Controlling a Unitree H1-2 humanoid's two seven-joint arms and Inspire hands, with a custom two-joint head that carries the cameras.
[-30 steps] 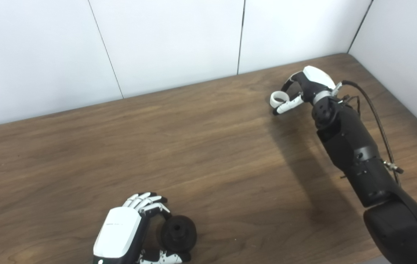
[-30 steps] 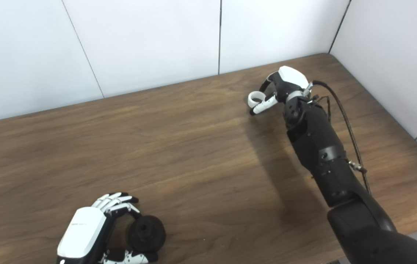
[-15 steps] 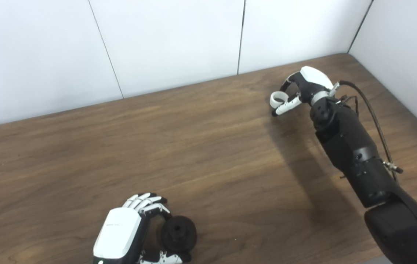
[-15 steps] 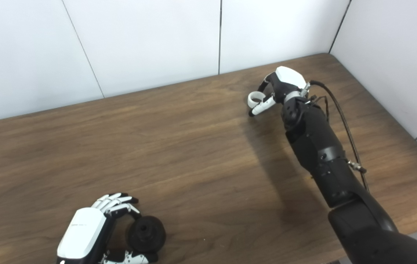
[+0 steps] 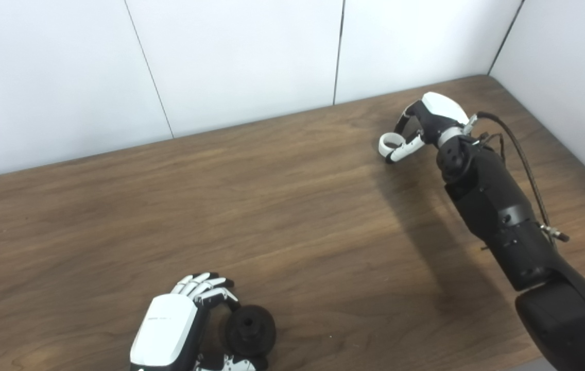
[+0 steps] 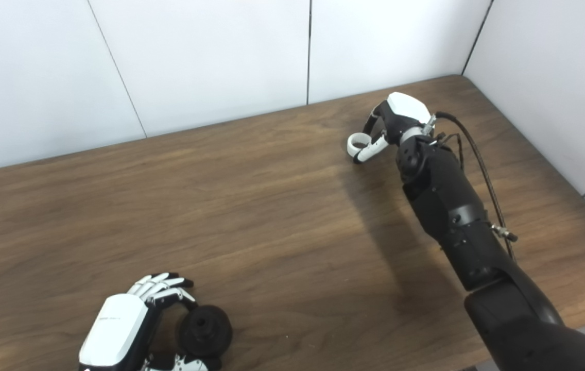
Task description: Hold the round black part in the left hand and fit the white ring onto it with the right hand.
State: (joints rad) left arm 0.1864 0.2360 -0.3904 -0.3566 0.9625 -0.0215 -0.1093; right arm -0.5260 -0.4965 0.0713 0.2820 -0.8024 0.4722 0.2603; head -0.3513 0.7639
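My right hand (image 5: 424, 126) pinches the white ring (image 5: 388, 144) at the far right of the table (image 5: 292, 216); it looks light, rigid, easily dropped. My left hand (image 5: 179, 327) cups the black part (image 5: 250, 332) near the front edge; grip its rim

We see bare table (image 5: 292, 216) between our left hand (image 5: 179, 330), curled round the black part (image 5: 250, 331) at the near edge, and our right hand (image 5: 426, 123), pinching the white ring (image 5: 388, 141) far right. Walls (image 5: 241, 62) close in behind and to the right.
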